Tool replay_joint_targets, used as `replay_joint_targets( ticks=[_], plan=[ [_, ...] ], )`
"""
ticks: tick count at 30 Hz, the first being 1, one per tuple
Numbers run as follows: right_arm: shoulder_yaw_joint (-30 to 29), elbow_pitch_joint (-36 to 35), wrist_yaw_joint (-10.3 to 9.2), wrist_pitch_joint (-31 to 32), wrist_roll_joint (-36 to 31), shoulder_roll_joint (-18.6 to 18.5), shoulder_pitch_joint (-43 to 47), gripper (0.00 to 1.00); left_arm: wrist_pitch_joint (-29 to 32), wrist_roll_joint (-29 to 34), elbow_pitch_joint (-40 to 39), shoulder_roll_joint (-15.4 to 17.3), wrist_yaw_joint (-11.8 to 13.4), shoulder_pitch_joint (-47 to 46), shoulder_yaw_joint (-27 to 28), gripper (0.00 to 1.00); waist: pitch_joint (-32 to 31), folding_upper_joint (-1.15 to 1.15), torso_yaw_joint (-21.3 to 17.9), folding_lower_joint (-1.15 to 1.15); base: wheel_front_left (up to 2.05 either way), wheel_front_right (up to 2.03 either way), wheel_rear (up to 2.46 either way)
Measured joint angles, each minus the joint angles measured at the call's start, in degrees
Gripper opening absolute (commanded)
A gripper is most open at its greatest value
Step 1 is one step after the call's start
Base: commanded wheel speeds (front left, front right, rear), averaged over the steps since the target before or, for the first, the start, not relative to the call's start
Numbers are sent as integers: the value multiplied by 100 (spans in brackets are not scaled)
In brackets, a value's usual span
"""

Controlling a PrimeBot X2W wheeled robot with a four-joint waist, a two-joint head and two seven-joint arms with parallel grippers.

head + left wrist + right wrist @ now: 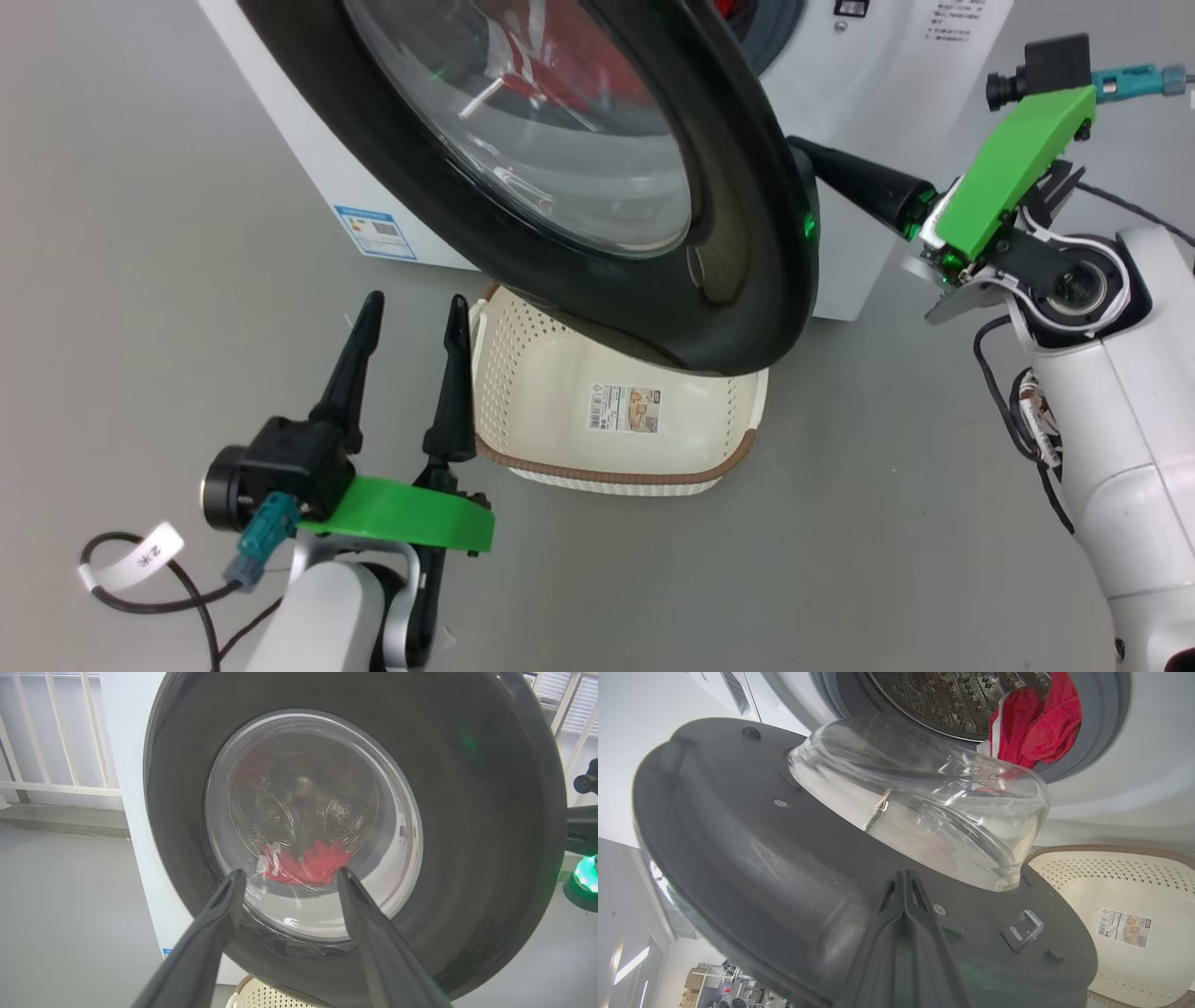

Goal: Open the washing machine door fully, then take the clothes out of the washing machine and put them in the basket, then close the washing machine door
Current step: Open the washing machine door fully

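- Head view: The washing machine door stands partly open. It is swung out from the washing machine and hangs over the basket, which sits on the floor at the machine's foot. The right gripper, its fingers pressed together and holding nothing, reaches in behind the door's free edge. The door lies to that gripper's left, hinged on the far side from it, so the right arm looks the one placed to push it wider. The left gripper, spread wide and empty, hovers just beside the basket's left rim. What shows of the basket's inside holds a paper label and no garments; the door hides the rest.
- Left wrist view: The spread fingers point at the door's outer face, seemingly short of touching it. Through the glass bowl, the red clothes lie low in the drum.
- Right wrist view: The closed fingers run along the door's dark inner face, between the glass bowl and the latch hook; whether they press on it cannot be told. Beyond the door, the clothes hang at the drum's mouth, none yet lifted out. The basket waits below, its mouth facing up. The door appears only part-way through its swing, so the opening step is judged unfinished.
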Motion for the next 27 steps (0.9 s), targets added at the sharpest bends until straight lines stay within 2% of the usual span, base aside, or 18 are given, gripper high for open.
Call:
replay_joint_targets(
  ticks=[27],
  plan=[
    [-318, -695, 0, 393, -5, 292, 1257, 0, 0, -2, -81, 5, 57, 454, 49, 100, -591, 0, 667, 0, 0, 0, 0]
  ],
)
